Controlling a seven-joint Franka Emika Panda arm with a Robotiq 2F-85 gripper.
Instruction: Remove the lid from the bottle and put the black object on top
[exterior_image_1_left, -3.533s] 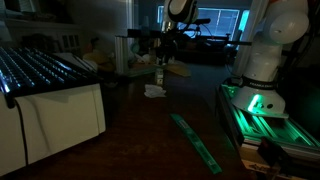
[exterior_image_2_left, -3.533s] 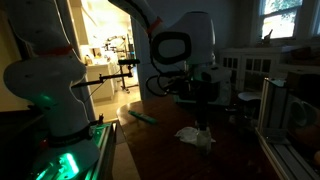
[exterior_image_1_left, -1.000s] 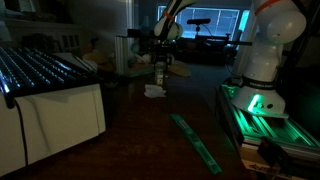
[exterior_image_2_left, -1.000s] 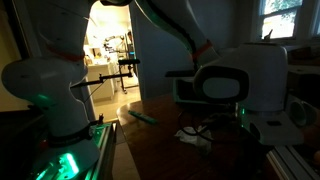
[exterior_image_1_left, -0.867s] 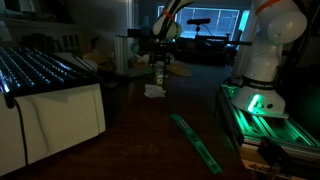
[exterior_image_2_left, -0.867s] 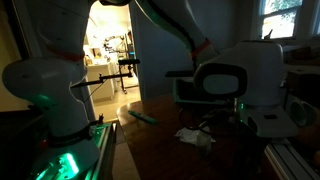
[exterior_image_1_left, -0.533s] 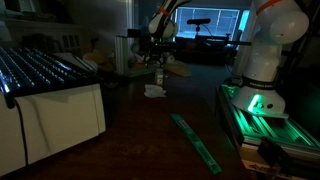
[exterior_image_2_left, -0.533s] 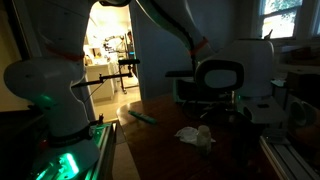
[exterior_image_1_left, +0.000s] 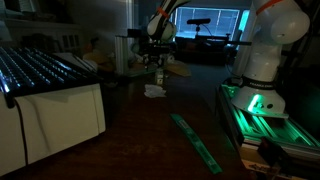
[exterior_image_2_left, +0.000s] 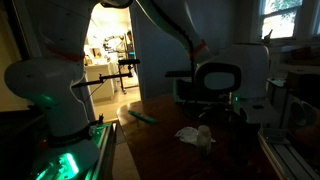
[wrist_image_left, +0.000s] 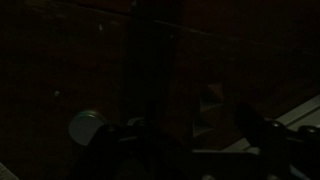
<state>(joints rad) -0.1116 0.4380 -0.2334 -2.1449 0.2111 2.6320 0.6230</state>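
Note:
The scene is very dark. In an exterior view the small pale greenish bottle (exterior_image_1_left: 159, 75) stands upright on the dark table, just behind a crumpled white paper-like thing (exterior_image_1_left: 154, 91). My gripper (exterior_image_1_left: 155, 62) hangs just above the bottle and a little to its left. Its fingers are open and hold no lid. In an exterior view the bottle's pale top (exterior_image_2_left: 204, 130) shows beside the crumpled thing (exterior_image_2_left: 192, 135), next to my large wrist (exterior_image_2_left: 230, 80). The wrist view shows a pale round shape (wrist_image_left: 85, 127). Black parts of my gripper show at the bottom.
A long green strip (exterior_image_1_left: 195, 140) lies on the table toward the front and also shows in an exterior view (exterior_image_2_left: 140, 116). A white box with a black keyboard on top stands at one side. The robot base (exterior_image_1_left: 262, 70) with green light stands at the other side.
My gripper has moved down and shifted sideways off the bottle. In an exterior view the wrist has moved aside and uncovered the bottle's pale top.

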